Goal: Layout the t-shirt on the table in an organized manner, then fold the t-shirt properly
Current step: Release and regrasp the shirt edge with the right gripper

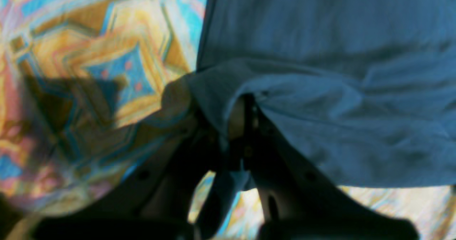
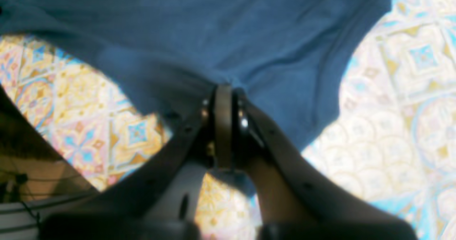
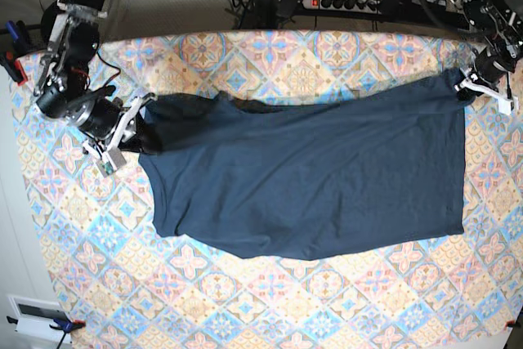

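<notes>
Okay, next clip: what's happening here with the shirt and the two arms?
Both arms hold a dark t-shirt stretched across the patterned table. The right gripper pinches one end and the left gripper a corner at the other. The shirt lies spread, mostly flat, and not yet folded.

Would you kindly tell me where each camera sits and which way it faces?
Left wrist: behind the left gripper, looking along its fingers shut on the t-shirt above the table.
Right wrist: behind the right gripper, pinching the t-shirt.
Base: overhead, looking down; both arms hold the t-shirt's far corners.
All three share the shirt and tabletop.
</notes>
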Motion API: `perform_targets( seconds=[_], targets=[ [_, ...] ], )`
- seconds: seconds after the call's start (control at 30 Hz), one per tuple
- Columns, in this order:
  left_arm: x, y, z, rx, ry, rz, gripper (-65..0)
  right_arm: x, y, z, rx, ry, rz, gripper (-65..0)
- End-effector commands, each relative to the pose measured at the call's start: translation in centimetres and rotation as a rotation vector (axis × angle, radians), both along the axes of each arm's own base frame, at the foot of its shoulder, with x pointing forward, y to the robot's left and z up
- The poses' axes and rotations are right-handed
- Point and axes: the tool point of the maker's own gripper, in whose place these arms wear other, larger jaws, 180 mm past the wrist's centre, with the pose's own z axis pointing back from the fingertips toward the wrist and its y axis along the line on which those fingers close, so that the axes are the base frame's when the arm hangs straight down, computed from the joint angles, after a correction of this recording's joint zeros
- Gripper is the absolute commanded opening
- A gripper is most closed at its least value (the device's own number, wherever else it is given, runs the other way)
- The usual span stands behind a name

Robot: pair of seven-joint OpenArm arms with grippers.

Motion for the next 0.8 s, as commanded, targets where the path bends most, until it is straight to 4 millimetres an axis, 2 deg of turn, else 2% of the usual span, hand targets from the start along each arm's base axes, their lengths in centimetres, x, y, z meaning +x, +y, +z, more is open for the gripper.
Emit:
perform_targets(
  seconds=[0.0,0.13,0.23,0.37,0.47,0.63,0.77],
  targets=[
    [0.7,1.2,1.1,0.022,-0.030,0.018,-64.6,0.8,-0.5,0.7,-0.002,-0.023,-0.008,-65.0],
    [1.9,0.9,0.4,-0.025,-0.040,0.034,-64.6,2.5,-1.2,0.3,0.029,-0.008,-0.035,-65.0],
    [3.6,0.6,0.5,-0.056,-0.069,0.039,-64.5,3.5,-1.6,0.0,0.048,0.005,-0.051,-65.0],
    [5.6,0.4,1.5,-0.065,-0.114,0.037,-64.4,4.6,-1.8,0.0,0.087,-0.008,-0.074,-65.0],
    [7.8,-0.8,2.3,-0.061,-0.134,-0.018,-64.3,4.8,-2.1,-0.8,0.123,0.001,-0.099,-65.0],
    [9.7,-1.1,3.6,-0.058,-0.171,-0.036,-64.3,4.8,-2.8,-2.7,0.163,0.050,-0.136,-65.0],
    [10.6,-0.9,3.8,-0.015,-0.151,-0.042,-64.3,6.1,-2.7,-2.2,0.188,0.036,-0.141,-65.0]
  ],
)
